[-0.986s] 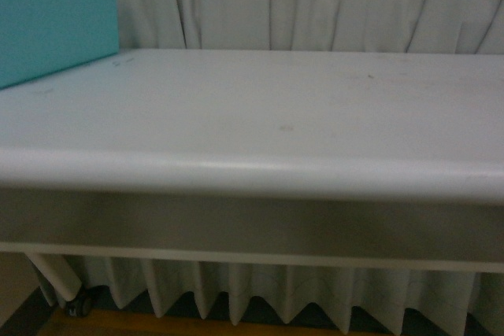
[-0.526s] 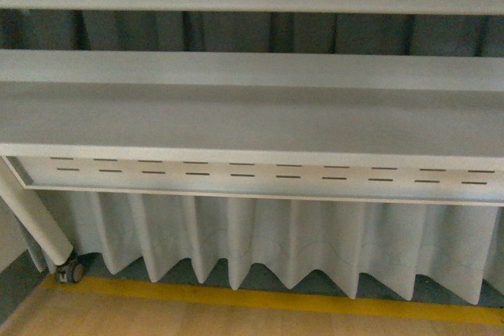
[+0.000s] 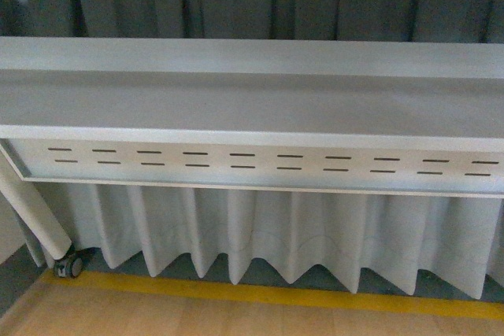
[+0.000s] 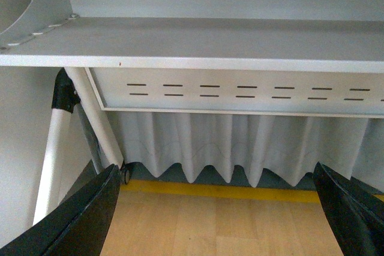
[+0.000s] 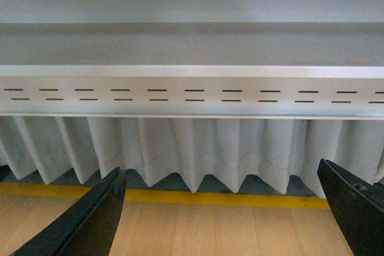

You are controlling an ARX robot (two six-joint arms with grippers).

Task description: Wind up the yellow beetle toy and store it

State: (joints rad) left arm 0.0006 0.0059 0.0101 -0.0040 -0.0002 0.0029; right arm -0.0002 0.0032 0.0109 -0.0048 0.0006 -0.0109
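The yellow beetle toy is out of view in every frame. My left gripper (image 4: pixel 219 220) is open, its two black fingers wide apart with only wooden floor between them. My right gripper (image 5: pixel 222 220) is open too, with nothing held and the same floor showing in the gap. Neither gripper shows in the front view. All three views look below the table top, at the underside of the white table (image 3: pixel 252 108) and its slotted front rail (image 3: pixel 260 161).
A white pleated curtain (image 3: pixel 276 234) hangs behind the table down to a yellow floor stripe (image 3: pixel 260 294) on the wooden floor (image 4: pixel 210 226). A slanted white table leg (image 3: pixel 31 210) ends in a caster (image 3: pixel 71 265) at the left. A grey bracket (image 4: pixel 36 4) shows in the left wrist view.
The front view has dropped from the table top with a teal box at its left to the table's underside, and keeps sinking slightly; the slotted rail sits a little higher in the frame.
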